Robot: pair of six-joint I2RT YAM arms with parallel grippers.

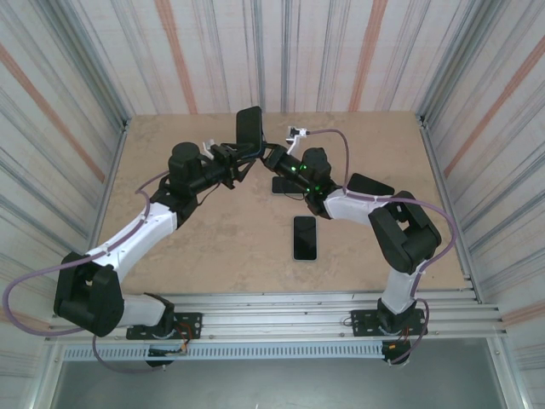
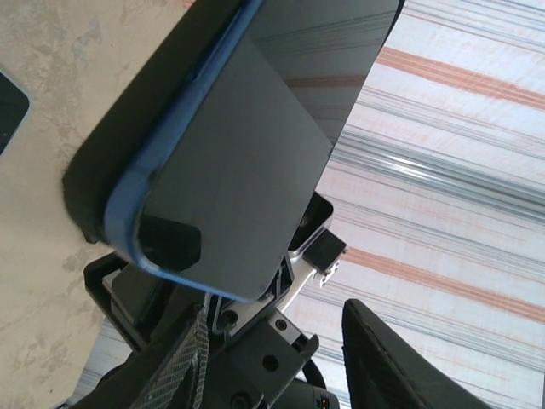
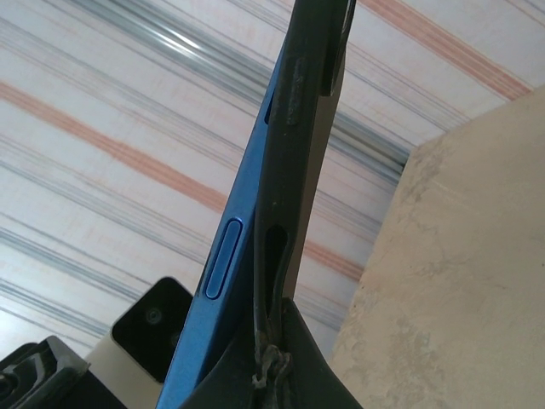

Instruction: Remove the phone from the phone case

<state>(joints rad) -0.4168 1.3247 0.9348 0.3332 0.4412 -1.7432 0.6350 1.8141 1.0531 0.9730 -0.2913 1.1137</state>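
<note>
- Top external view: the phone is shown held upright above the worktop, at upper centre of the frame. The left end effector and the right end effector meet at its lower end.
- Right wrist view: the assembly is seen edge-on, running up the centre of the frame. The blue phone edge, with its side button, lies on the left. The dark phone case lies on the right, against it. The right end effector is judged to be clamped on the lower end, where its fingers pinch only the dark case.
- Left wrist view: a glossy flat face with a blue rim crosses the frame from upper right to lower left, and a black corner is seen behind it at left. The left end effector is partly open.
- Handling, as judged: the phone is expected to be rigid, fairly heavy, smooth and breakable at the glass. The case is expected to be thin and flexible, with a clinging lip.
- Hold, as judged: the case is best taken at a corner lip and peeled back. The phone is best pinched across its flat faces, away from the side button.
</note>
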